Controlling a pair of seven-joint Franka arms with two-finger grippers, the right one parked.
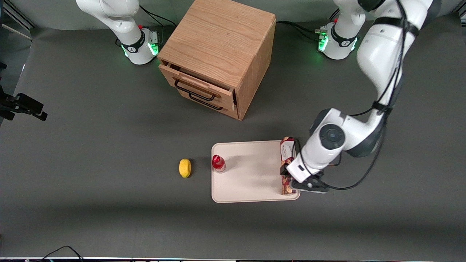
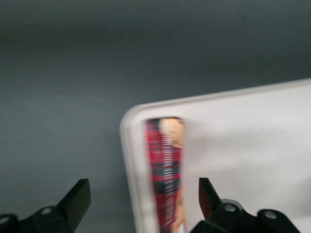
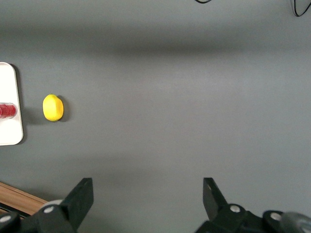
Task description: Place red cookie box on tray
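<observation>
Lemon [image 1: 185,167] seen on table beside tray [image 1: 251,182], toward parked arm's end. Red-capped bottle [image 1: 218,163] stood at tray edge. Cookie box [image 1: 286,153] laid along tray's edge toward working arm. Gripper [image 1: 291,178] shown above box; wrist view alone shows fingers [image 2: 75,201] spread wide, nothing held.

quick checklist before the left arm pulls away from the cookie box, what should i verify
1. Red cookie box lies inside the tray rim, along the edge toward the working arm: ok.
2. Gripper fingers open, spread wide on either side of the box, not touching it: ok.
3. Box lying flat: cannot tell; the arm hides part of it in the front view.
4. Red-capped bottle upright at the tray edge toward the parked arm, away from the box: ok.
5. Lemon off the tray, away from the gripper: ok.
</observation>
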